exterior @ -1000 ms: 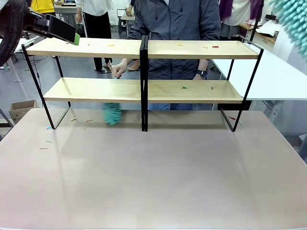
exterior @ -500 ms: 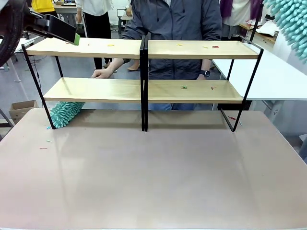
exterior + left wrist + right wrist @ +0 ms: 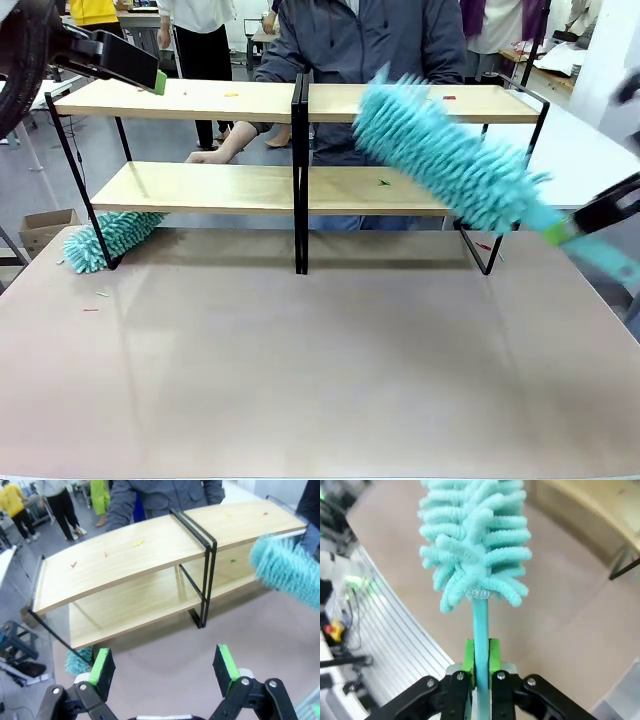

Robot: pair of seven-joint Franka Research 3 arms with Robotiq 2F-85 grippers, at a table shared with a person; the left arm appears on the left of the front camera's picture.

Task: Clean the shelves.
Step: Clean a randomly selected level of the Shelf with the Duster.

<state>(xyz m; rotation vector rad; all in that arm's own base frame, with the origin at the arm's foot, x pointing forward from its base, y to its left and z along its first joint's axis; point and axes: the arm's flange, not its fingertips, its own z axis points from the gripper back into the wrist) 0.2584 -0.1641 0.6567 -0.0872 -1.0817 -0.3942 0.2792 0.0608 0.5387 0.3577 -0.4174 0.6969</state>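
The right gripper (image 3: pixel 600 215) enters the front view at the right edge, mostly cut off, clamped on the handle of a teal duster (image 3: pixel 450 150). The duster's fluffy head slants up and left across the right half of the shelves (image 3: pixel 200 187); it is smeared, so contact cannot be told. The shelves stand at the far side of the table (image 3: pixel 320 380). The top board carries a yellow scrap (image 3: pixel 231 94) and a red scrap (image 3: pixel 449 98); the lower board carries a green scrap (image 3: pixel 383 182). The left gripper (image 3: pixel 150 75) hangs at the top board's left end. A person's hand (image 3: pixel 208 156) rests at the lower board's far edge. A second duster (image 3: pixel 100 242) lies under that board's left end, its handle hidden.

In the left wrist view the left gripper (image 3: pixel 164 666) stands wide apart and empty, above the table before the shelves.

In the right wrist view the right gripper (image 3: pixel 480 662) pinches the thin handle; a shelf corner at top right is blurred.
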